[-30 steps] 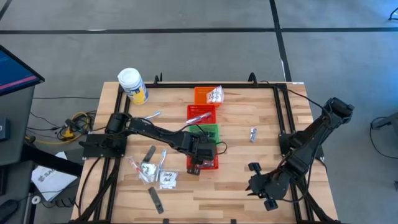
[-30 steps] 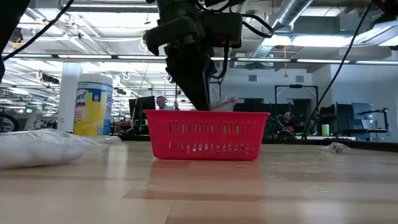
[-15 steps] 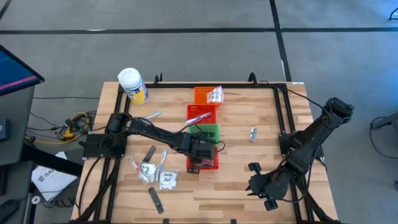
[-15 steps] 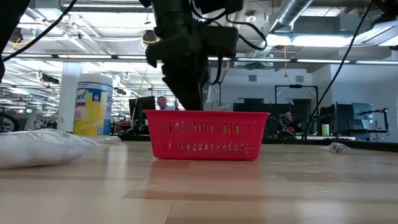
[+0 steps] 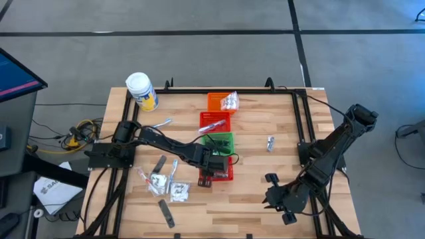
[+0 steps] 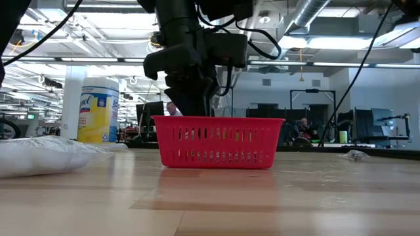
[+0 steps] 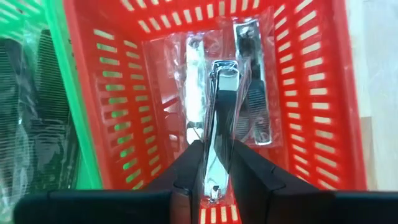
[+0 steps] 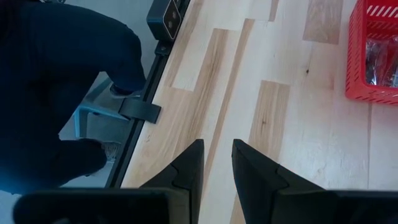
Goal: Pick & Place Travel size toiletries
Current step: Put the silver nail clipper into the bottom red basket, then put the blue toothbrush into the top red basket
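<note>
Left arm stretches from the table's left edge toward its middle, left gripper [image 7: 213,165] pointed straight down, fingers [image 7: 186,168] pinched on a silvery strip. Right arm waits folded at the near right edge, right gripper [image 8: 216,165] narrowly parted, holding nothing.

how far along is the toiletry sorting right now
Partly done. The small orange mesh basket already holds a clear sachet, and the red mesh basket nearest the front edge holds two wrapped silvery nail clippers. In hand: the left tool grips a third clipper over that basket. Left: sachets and dark strips on the wooden table. The right tool waits, holding nothing.
</note>
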Action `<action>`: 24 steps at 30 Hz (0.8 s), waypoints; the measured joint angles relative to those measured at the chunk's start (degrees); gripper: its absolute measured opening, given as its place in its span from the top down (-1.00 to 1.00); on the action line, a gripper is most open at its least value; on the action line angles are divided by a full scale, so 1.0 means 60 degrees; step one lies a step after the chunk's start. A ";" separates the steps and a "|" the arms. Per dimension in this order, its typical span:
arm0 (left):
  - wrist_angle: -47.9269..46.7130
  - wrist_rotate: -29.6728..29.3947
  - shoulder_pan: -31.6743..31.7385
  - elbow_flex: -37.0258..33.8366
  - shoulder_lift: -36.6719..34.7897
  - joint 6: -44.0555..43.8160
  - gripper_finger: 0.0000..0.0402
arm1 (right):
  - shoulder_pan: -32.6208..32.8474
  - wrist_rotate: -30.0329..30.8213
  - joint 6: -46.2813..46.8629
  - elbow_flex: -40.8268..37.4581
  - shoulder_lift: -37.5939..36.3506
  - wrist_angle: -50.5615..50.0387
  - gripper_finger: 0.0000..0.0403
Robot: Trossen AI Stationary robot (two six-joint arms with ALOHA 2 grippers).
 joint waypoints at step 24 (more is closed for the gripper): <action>-0.0179 -0.0402 0.0015 0.0000 -0.0709 -0.0099 0.39 | -0.0004 -0.0004 -0.0032 0.0000 0.0000 -0.0034 0.62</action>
